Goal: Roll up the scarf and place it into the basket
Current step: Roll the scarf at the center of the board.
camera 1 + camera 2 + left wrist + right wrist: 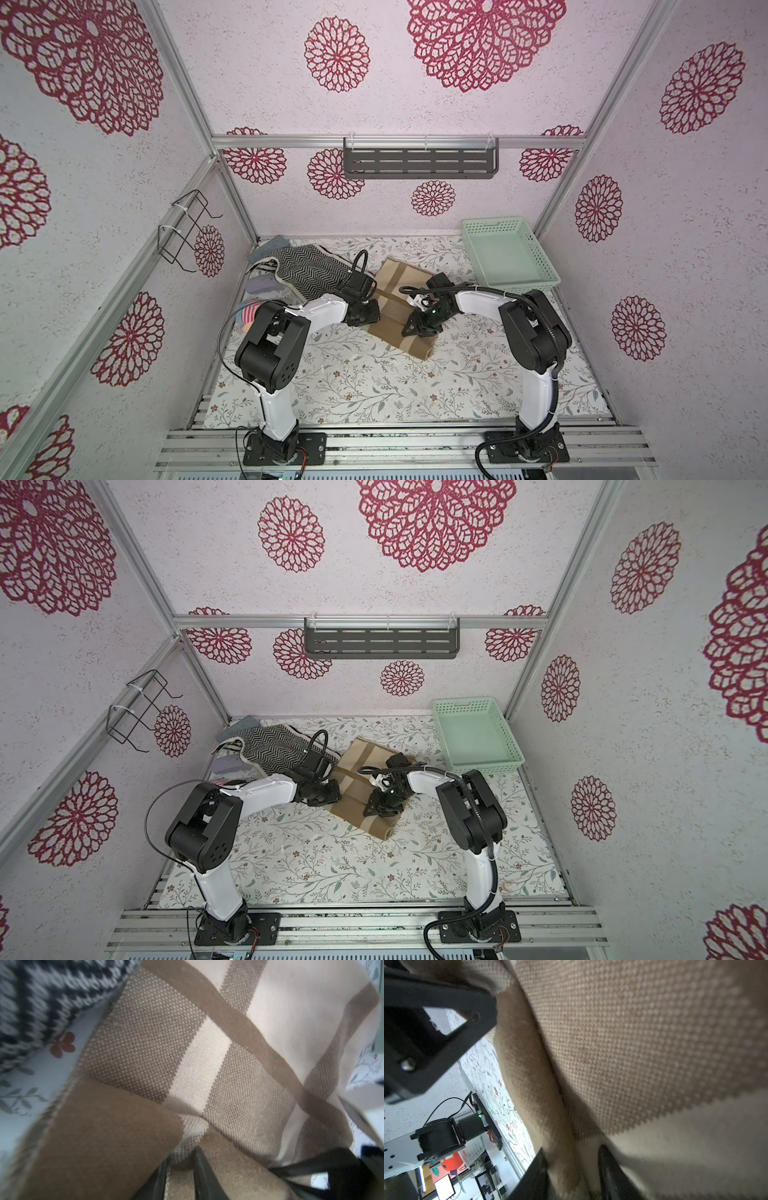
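Observation:
The scarf [399,276] [368,754] is tan with beige and brown plaid bands. It lies in the middle of the floral table, its near part bunched into a thick fold. My left gripper [368,313] [180,1169] sits at the scarf's left edge, its fingers pinched on a ridge of the fabric. My right gripper [415,328] [573,1167] rests on the near fold; its fingers stand apart with scarf cloth [633,1043] lying loosely between them. The mint-green basket [505,257] [476,735] stands empty at the back right, beyond the right arm.
A black-and-white herringbone cloth [307,266] lies just left of the scarf, with grey [270,245], lavender [262,284] and striped [247,311] items by the left wall. A dark grey slotted shelf [419,162] hangs on the back wall, a wire rack [187,232] on the left wall.

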### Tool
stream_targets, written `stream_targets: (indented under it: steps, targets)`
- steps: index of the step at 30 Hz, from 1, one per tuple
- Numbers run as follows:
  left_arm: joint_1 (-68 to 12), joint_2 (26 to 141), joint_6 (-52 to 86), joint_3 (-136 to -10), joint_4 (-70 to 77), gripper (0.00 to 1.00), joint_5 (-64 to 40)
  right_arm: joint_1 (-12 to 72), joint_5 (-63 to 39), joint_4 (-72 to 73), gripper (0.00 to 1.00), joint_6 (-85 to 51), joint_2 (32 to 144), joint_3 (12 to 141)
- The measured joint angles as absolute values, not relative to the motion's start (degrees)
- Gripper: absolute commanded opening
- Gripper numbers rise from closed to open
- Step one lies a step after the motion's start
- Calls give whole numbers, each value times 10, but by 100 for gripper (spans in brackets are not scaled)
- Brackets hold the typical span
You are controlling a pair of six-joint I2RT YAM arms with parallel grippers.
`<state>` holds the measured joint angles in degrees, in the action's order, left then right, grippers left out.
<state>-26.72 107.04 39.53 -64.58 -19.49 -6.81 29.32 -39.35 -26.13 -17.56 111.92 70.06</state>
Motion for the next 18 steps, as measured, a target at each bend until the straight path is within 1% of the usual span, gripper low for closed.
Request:
stream_targets:
  steps: [8, 14, 18]
  targets:
    - [-261, 1080, 414, -659, -203, 22, -68, 281, -348, -244, 43, -176, 1050, 617]
    - [-261, 1080, 422, -660, -206, 22, -70, 283, -273, -244, 44, -176, 1003, 588]
    - [-260, 1080, 429, -660, -206, 22, -74, 301, -203, -255, 48, -176, 958, 582]
